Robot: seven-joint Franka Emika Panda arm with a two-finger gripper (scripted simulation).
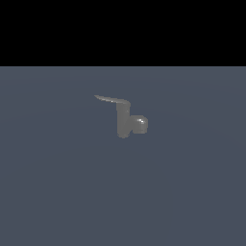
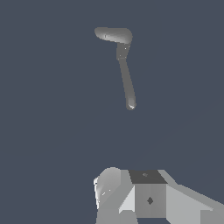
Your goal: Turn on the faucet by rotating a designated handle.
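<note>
The small shiny grey faucet (image 1: 124, 122) stands upright on the blue-grey floor, with its stubby spout (image 1: 140, 125) toward the exterior view's right. Its handle (image 1: 111, 100), a thin flat lever, reaches from the top of the body toward the exterior view's left and ends in a pointed tip. In the wrist view the handle (image 2: 127, 81) is a long thin strip and the faucet (image 2: 114, 35) body lies beyond it. My gripper (image 2: 131, 186) shows only as grey blocks at the picture's edge, well apart from the handle's tip. Whether its jaws are open is not visible. It is out of the exterior view.
A flat blue-grey floor (image 1: 57, 192) spreads around the faucet on all sides. Beyond its far edge the exterior view is black.
</note>
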